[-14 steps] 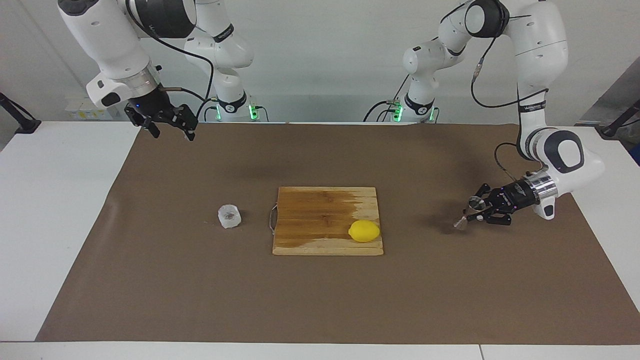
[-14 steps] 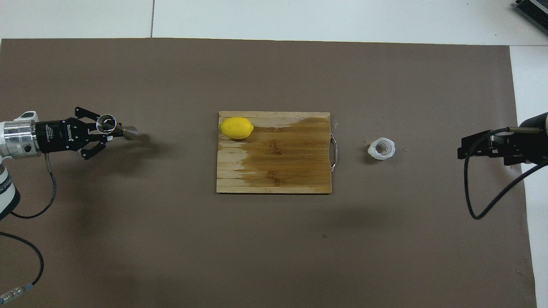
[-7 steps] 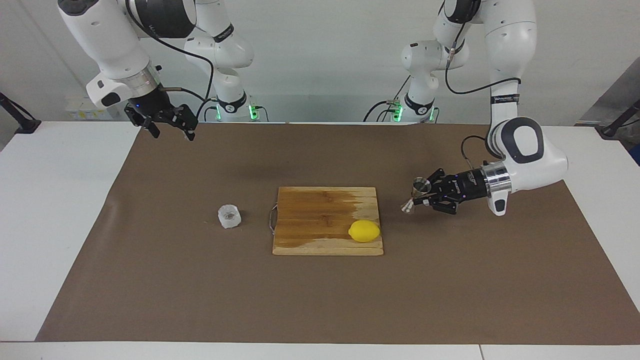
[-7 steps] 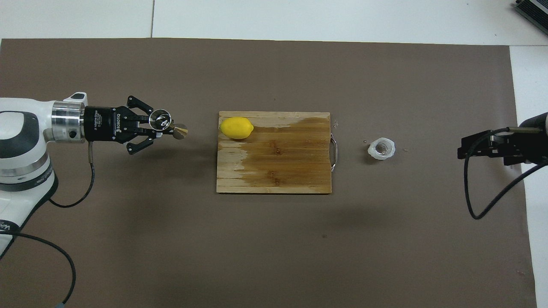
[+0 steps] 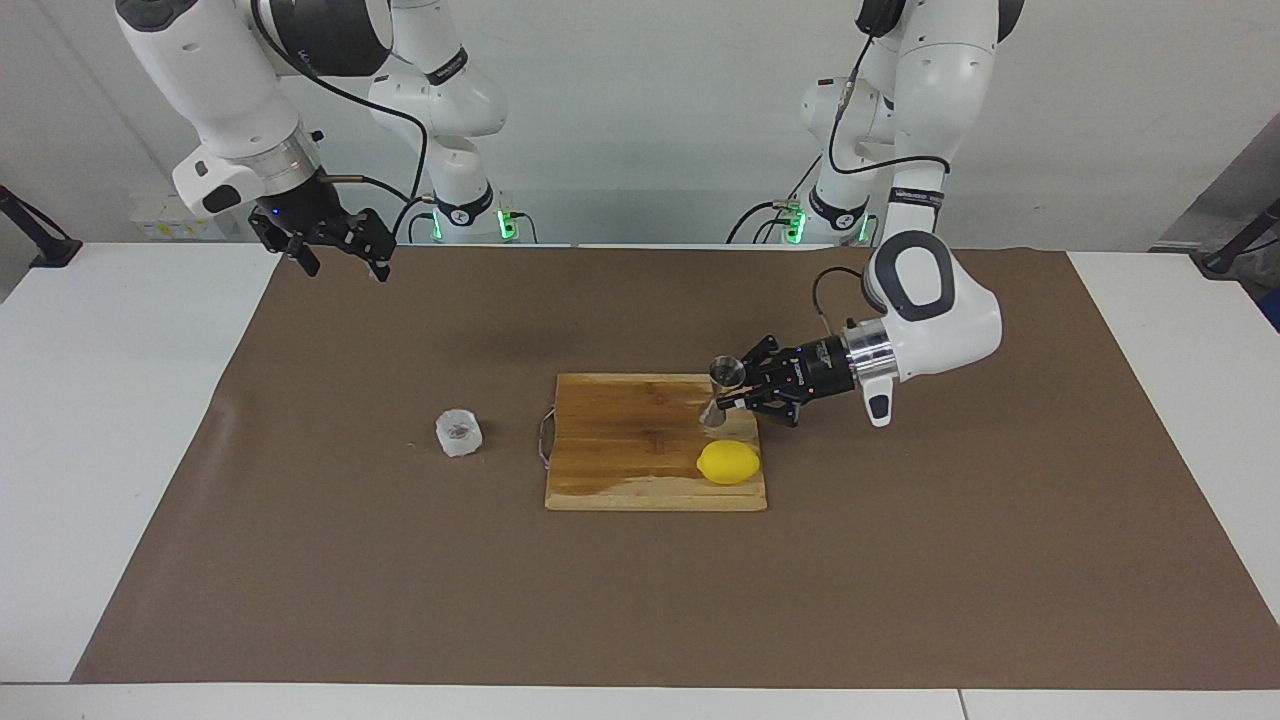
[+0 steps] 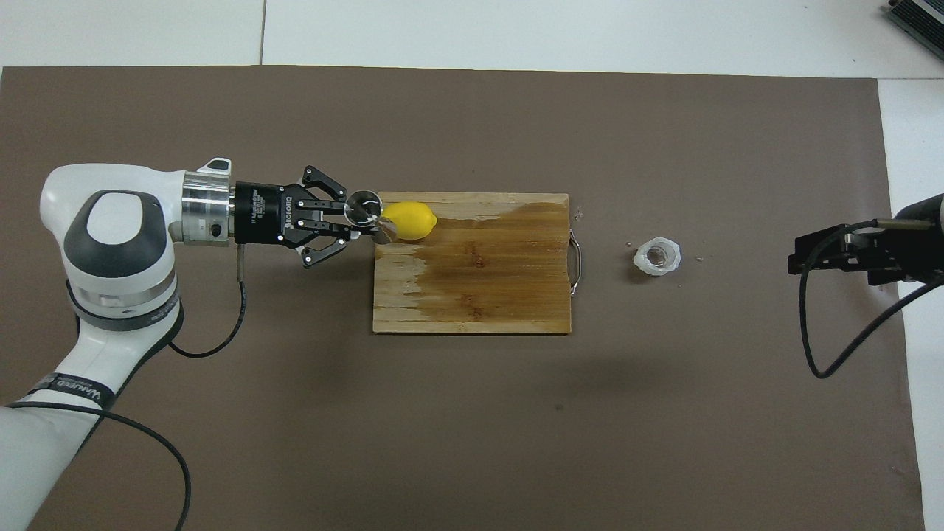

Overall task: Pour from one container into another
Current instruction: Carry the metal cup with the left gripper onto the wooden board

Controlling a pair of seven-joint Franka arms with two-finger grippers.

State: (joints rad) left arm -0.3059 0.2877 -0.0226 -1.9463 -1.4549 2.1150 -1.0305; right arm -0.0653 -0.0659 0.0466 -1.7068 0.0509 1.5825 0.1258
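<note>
The left hand [image 5: 738, 392] grips the steel jigger [image 5: 721, 387] by its narrow waist, fingers closed on it, and holds it in the air over the corner of the wooden cutting board [image 5: 620, 440] toward the left arm's end of the worktop [image 5: 400, 580]. The jigger is tilted, its upper cone's mouth turned partly toward the facing camera, which seems a carrying posture and not a pouring one (whether it holds anything cannot be made out). A waist grip suits it: both cone mouths stay free.

The white crinkled cup [image 5: 459, 433] stands upright on the brown mat, just off the board's handle end toward the right arm's end, well apart from the jigger. The right hand [image 5: 330, 245] waits high above the mat's edge near its own base; its fingers are open.

From overhead the jigger [image 6: 366, 215] seems to touch the lemon [image 6: 408, 220]. The facing view corrects this, showing it raised above the board with the lemon [image 5: 728, 462] lying clear beneath. The overhead view alone looks straight down into the cup [image 6: 658, 256].
</note>
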